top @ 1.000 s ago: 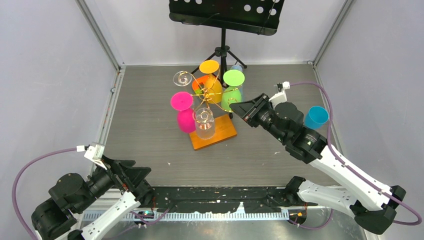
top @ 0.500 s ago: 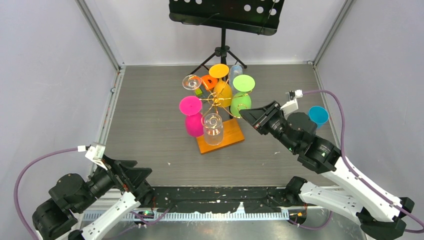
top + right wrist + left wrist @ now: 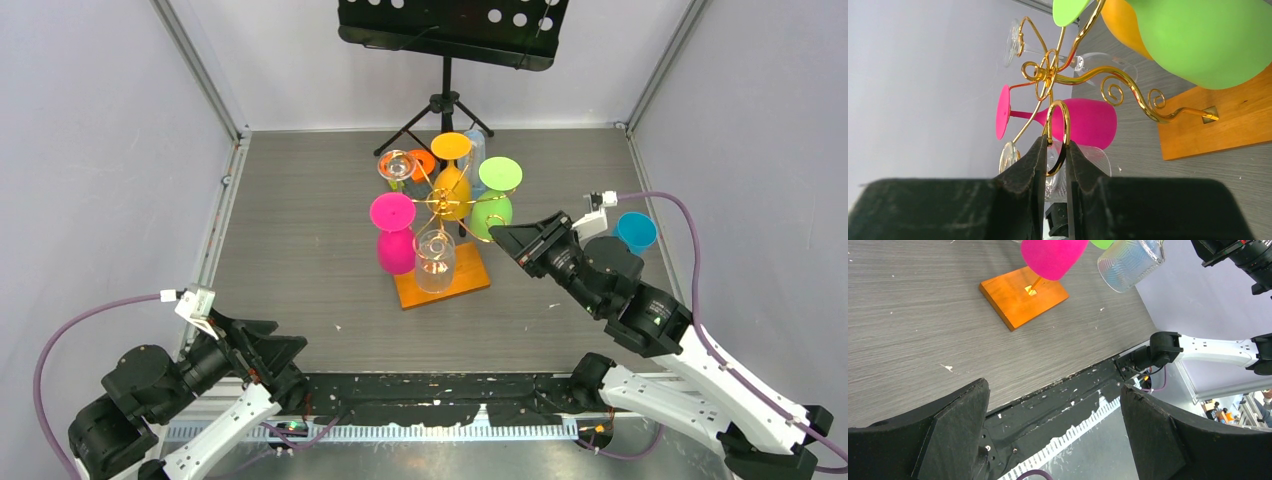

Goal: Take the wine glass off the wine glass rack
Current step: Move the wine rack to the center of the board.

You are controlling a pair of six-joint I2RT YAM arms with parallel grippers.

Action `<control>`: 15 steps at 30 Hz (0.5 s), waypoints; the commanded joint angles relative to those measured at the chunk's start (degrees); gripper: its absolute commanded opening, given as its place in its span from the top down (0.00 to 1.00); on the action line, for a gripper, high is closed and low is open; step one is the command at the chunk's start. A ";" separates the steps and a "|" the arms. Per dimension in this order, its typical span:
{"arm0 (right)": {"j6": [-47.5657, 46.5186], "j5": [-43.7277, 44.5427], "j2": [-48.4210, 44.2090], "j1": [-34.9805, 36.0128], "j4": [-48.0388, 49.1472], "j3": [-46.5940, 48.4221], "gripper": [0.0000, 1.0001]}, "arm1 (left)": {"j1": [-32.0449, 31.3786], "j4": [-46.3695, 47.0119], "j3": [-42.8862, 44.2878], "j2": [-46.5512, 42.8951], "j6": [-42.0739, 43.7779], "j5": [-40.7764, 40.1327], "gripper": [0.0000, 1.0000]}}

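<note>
Right wrist: right gripper (image 3: 1054, 146) pinches a gold scroll of the wine glass rack (image 3: 1213, 135); left gripper (image 3: 1054, 392), far from it, wide open, empty

The wine glass rack (image 3: 1048, 75) is glossy gold metal wire on a smooth orange wooden base (image 3: 1023, 295); the bench (image 3: 923, 315) is matt grey wood grain with white scuffs. The pink glass (image 3: 395, 250) at the rack's eight o'clock looks matt, the clear glass (image 3: 1130, 262) shiny and finely ribbed, the right tool (image 3: 1054, 147) matt black.

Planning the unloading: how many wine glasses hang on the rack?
5: pink front-left, clear front, green right, yellow back, second clear back-left. More may be hidden.
</note>
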 commanded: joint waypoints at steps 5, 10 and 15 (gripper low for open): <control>-1.07 4.72 -2.59 0.09 5.51 1.24 0.92 | -0.22 1.93 0.19 0.30 0.59 -0.09 0.00; -1.09 4.73 -2.57 0.10 5.48 0.61 0.88 | -0.22 1.95 -0.04 0.44 0.77 -0.18 0.00; -1.41 5.08 -2.74 0.09 5.05 0.62 0.80 | -0.22 1.98 -0.28 0.38 0.94 -0.59 0.00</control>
